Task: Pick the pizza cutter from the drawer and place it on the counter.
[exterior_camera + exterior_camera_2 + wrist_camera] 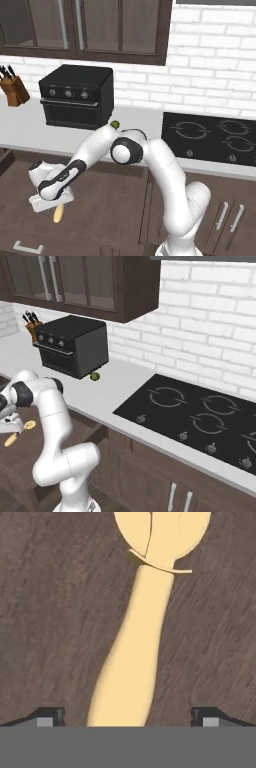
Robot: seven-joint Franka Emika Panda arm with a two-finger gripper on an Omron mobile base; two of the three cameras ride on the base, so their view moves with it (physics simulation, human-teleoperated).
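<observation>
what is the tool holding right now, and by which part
Nothing is held yet. The tool is open, its tips set wide to either side of the pizza cutter handle, not touching it. The cutter lies flat on the drawer floor.

Arm folded low, hand facing down.
Gripper (127, 716) jaws stand wide apart, fingertips (50, 716) spread, nothing clamped between them.

Glossy white rounded arm (165, 165), dark joints

The white arm is reaching down into the open drawer (115, 200). Its hand (52, 202) is hovering over the tan pizza cutter (58, 214), whose handle is poking out beneath it.
</observation>
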